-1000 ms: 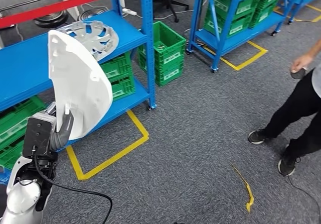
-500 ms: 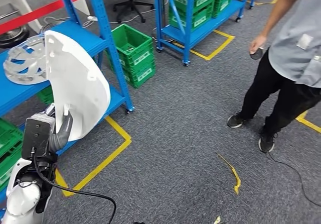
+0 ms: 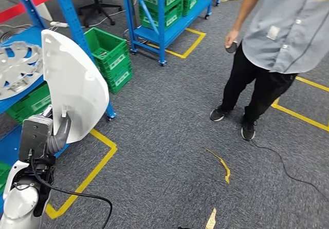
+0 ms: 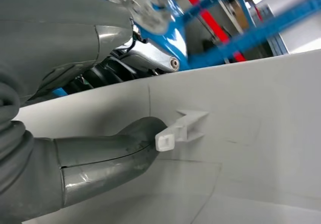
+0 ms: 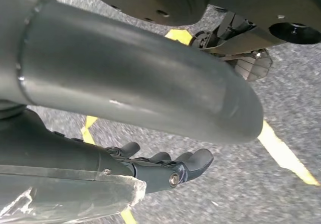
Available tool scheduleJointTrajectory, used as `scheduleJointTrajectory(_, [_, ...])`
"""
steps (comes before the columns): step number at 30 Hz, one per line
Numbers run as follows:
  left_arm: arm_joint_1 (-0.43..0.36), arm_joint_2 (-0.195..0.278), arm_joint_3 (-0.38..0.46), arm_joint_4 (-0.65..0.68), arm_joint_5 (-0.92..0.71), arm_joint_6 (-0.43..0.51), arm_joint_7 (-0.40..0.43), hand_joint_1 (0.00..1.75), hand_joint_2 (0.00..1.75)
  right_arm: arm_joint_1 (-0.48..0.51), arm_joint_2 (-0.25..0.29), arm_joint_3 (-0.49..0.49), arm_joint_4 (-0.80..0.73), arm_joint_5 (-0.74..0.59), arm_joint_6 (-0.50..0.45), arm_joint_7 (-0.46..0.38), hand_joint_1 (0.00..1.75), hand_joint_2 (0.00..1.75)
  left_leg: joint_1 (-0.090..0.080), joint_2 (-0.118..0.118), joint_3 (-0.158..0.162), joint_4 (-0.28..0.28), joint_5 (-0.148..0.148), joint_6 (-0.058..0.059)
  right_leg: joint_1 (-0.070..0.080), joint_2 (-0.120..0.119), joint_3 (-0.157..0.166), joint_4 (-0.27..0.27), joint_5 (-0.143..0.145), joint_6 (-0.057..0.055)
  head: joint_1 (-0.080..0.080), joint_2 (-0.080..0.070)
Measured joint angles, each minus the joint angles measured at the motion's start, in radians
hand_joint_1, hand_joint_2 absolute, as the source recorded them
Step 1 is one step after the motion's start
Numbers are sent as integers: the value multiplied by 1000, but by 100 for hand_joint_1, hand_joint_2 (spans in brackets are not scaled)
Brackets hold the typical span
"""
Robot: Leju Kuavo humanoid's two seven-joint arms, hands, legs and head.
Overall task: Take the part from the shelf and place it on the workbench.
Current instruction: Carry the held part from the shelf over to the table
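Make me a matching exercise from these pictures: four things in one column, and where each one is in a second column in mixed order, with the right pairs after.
Things
1. white part
2. silver wheel cover
3. green crate
4. torn yellow tape strip

Places
A. on the carpet beside the blue shelf post
B. lying loose on the carpet near the person's shoes
C. held up by the left hand
D. flat on the blue shelf

Pairs: 1-C, 2-D, 3-A, 4-B
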Motion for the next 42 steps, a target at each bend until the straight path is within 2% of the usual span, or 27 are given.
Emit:
scheduleJointTrajectory(1, [0, 0, 0, 0, 0, 0, 0, 175, 175, 1, 0, 0, 0, 0, 0, 0, 0, 0, 0, 12, 1, 0, -1, -2, 0, -7, 29, -46, 25, 0, 0, 0])
scheduleJointTrajectory(2, [0, 0, 0, 0, 0, -1, 0, 175, 175, 0, 0, 0, 0, 0, 0, 0, 0, 0, 0, 24, 3, 2, -3, -5, 1, -25, 71, -117, 55, -1, 0, 0])
scheduleJointTrajectory(4, [0, 1, 1, 0, 0, -2, 0, 175, 175, -3, 0, 0, -1, 0, 0, 0, 0, 0, -6, 43, 5, 8, -10, -16, 4, -64, 141, -234, 89, -8, -1, 0])
scheduleJointTrajectory(5, [0, 2, 2, 0, 0, -2, 0, 175, 175, -4, 0, 0, -1, 0, 0, 1, 0, 0, -10, 51, 6, 10, -12, -22, 6, -73, 155, -259, 94, -14, -3, 0])
scheduleJointTrajectory(7, [0, 2, 2, 0, 1, -3, 1, 175, 175, -4, 0, 0, -1, 0, 0, 1, 0, 0, -11, 69, 7, 10, -12, -30, 8, -53, 152, -264, 96, -29, -6, 0])
scheduleJointTrajectory(8, [-1, 1, 2, 0, 1, -3, 1, 175, 175, -2, 0, -1, -1, 0, 0, 2, 0, 0, -9, 65, 7, 12, -17, -34, 7, -41, 149, -264, 98, -35, -6, 0])
scheduleJointTrajectory(10, [0, 1, 2, -1, 1, -3, 1, 175, 175, -1, 0, -1, -2, 0, 0, 3, 0, 0, -4, 24, -9, 55, -51, -43, 4, -18, 147, -266, 102, -45, -8, 0])
scheduleJointTrajectory(11, [1, 1, 3, -1, 1, -3, 1, 175, 175, -2, 0, -1, -2, 0, 0, 4, 0, 0, -2, -6, -33, 110, -84, -47, 2, -6, 146, -266, 104, -48, -9, 0])
scheduleJointTrajectory(13, [6, 2, 4, -1, 1, -3, 2, 175, 175, -3, 0, -1, -2, 0, 0, 4, 0, 0, -2, -35, -99, 246, -144, -48, 2, 22, 143, -266, 106, -53, -12, 0])
scheduleJointTrajectory(14, [8, 2, 5, -1, 1, -3, 2, 175, 175, -2, 0, -1, -2, 0, 0, 5, 0, 0, -2, -39, -123, 290, -154, -46, 3, 36, 142, -266, 107, -54, -12, 0])
scheduleJointTrajectory(15, [9, 2, 5, -1, 1, -3, 2, 175, 175, -1, 0, -1, -2, 0, 0, 5, 0, 0, -3, -41, -130, 297, -143, -44, 3, 51, 141, -266, 108, -54, -12, 0])
scheduleJointTrajectory(17, [10, 2, 5, -1, 1, -3, 2, 175, 175, 0, 0, -2, -3, 0, 1, 6, 0, 0, -2, -56, -90, 206, -77, -37, 2, 80, 141, -266, 111, -52, -12, 0])
scheduleJointTrajectory(19, [11, 2, 6, -1, 1, -3, 2, 175, 175, -1, 1, -2, -3, 0, 2, 6, 0, 0, 1, -103, -29, 75, -22, -30, 1, 106, 138, -265, 115, -46, -12, 0])
scheduleJointTrajectory(21, [12, 2, 7, -1, 1, -3, 2, 175, 175, -1, 1, -1, -3, 0, 3, 5, 0, 0, 1, -130, -4, 17, -13, -28, -3, 128, 129, -266, 121, -34, -11, 0])
scheduleJointTrajectory(23, [12, 2, 8, -2, 1, -4, 3, 175, 175, 4, 1, -2, -3, 0, 3, 5, 0, 0, -1, -111, -2, 8, -9, -22, -8, 145, 120, -273, 129, -19, -11, 0])
scheduleJointTrajectory(24, [11, 2, 8, -3, 1, -4, 3, 175, 175, 7, 1, -2, -3, 0, 4, 5, 0, 0, 0, -99, 0, 3, -5, -17, -7, 132, 113, -265, 124, -15, -10, 0])
scheduleJointTrajectory(25, [11, 1, 8, -5, 1, -5, 3, 175, 175, 8, 1, -2, -3, 0, 4, 5, 0, 0, 1, -86, 2, -1, -1, -12, -5, 106, 100, -241, 109, -12, -8, 0])
scheduleJointTrajectory(27, [14, 1, 9, -6, 1, -6, 3, 175, 175, 6, 1, -1, -3, 0, 4, 4, 0, 0, -1, -57, 4, -5, 0, -5, 0, 35, 47, -130, 46, -9, -6, 0])
scheduleJointTrajectory(29, [18, 0, 12, -7, 1, -7, 3, 175, 175, 4, 1, -1, -4, 0, 4, 4, 0, 0, -3, -26, 3, -5, -1, -3, 0, 6, -6, -9, -7, -4, -5, 0])
scheduleJointTrajectory(30, [19, 0, 12, -7, 1, -8, 4, 175, 175, 4, 1, -1, -4, 0, 4, 4, 0, 0, -3, -12, 3, -5, -1, -3, 0, 2, -9, 8, -8, -3, -5, 0])
scheduleJointTrajectory(31, [19, 0, 13, -7, 1, -8, 4, 175, 175, 5, 1, -2, -4, 0, 4, 4, 0, 0, -3, 2, 3, -4, -2, -4, 0, -1, 8, -15, 9, -2, -4, 0])
scheduleJointTrajectory(33, [19, -1, 13, -7, 1, -9, 4, 175, 175, 5, 1, -2, -4, 0, 4, 4, 0, 0, -4, 26, 6, -3, -4, -9, 1, -29, 89, -150, 62, -2, -4, 0])
scheduleJointTrajectory(35, [19, -1, 16, -7, 1, -9, 4, 175, 175, 3, 1, -1, -5, 0, 4, 4, 0, 0, -9, 43, 8, 2, -8, -18, 4, -57, 151, -253, 89, -14, -6, 0])
scheduleJointTrajectory(36, [18, -2, 17, -7, 2, -9, 4, 175, 175, 2, 1, -2, -5, 0, 5, 4, 0, 0, -11, 51, 8, 4, -9, -23, 7, -61, 160, -270, 91, -21, -7, 0])
scheduleJointTrajectory(38, [17, -3, 18, -7, 2, -10, 5, 175, 175, 2, 1, -2, -5, 0, 5, 5, 0, 0, -11, 63, 9, 3, -10, -31, 9, -39, 157, -270, 95, -36, -7, 0])
scheduleJointTrajectory(40, [15, -4, 18, -7, 3, -11, 5, 175, 175, 2, 1, -2, -6, 0, 5, 6, 0, 0, -6, 34, 1, 28, -34, -42, 6, -17, 155, -273, 100, -47, -8, 0])
scheduleJointTrajectory(42, [16, -3, 20, -7, 3, -11, 5, 175, 175, 1, 1, -3, -6, 0, 5, 6, 0, 0, -3, -19, -44, 133, -97, -49, 3, 5, 152, -274, 104, -54, -11, 0])
